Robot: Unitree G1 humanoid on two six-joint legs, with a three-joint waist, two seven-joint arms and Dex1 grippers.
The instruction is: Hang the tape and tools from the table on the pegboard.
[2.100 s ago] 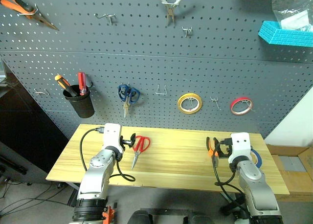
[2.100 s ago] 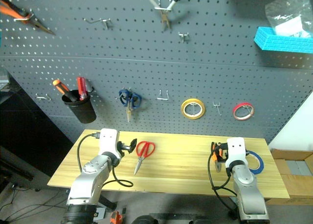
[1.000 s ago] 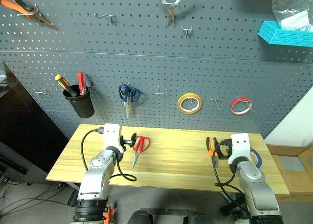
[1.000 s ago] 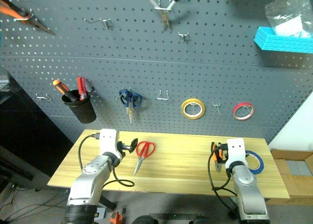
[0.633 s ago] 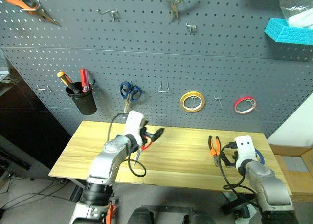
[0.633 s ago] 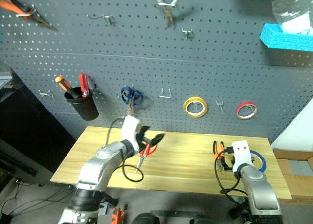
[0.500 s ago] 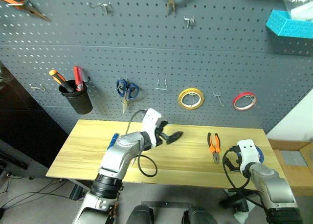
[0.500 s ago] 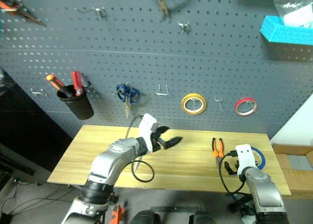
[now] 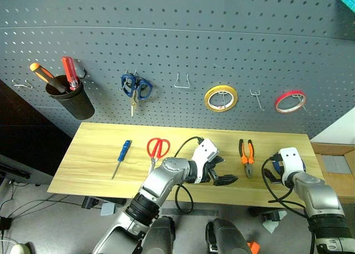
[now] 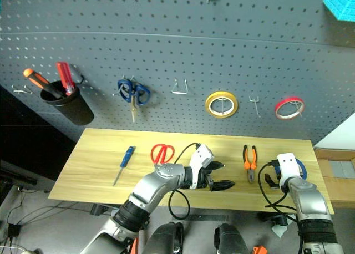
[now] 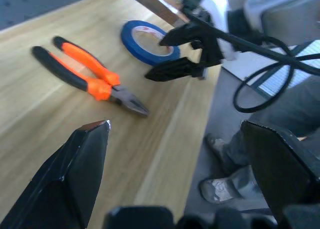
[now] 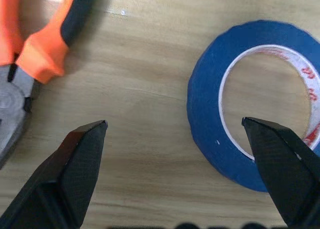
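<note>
Both claws are spread wide with nothing in them. Left gripper (image 9: 221, 171) hangs over the middle of the wooden table (image 9: 94, 148), close to its front edge, aimed sideways toward the robot's right. Right gripper (image 11: 170, 51) sits low over the table's right end, right at the blue tape (image 12: 250, 134), which lies flat on the wood. In the right wrist view one finger is over bare wood and the other is over the ring's edge, not clamped on it.

The orange-and-black pliers (image 9: 246, 154) lie just left of the tape, handles toward the wall, between the two grippers. Further left are the red-handled scissors (image 9: 156, 150), and past them the little blue-handled screwdriver (image 9: 121, 155), all flat on the table and clear of both claws.

Up on the pegboard (image 9: 183, 49): a black cup (image 9: 69, 101) with an orange and a red screwdriver, blue scissors (image 9: 134, 87), a yellow ring (image 9: 220, 97) and a red ring (image 9: 289, 101), plus a couple of bare hooks between them.
</note>
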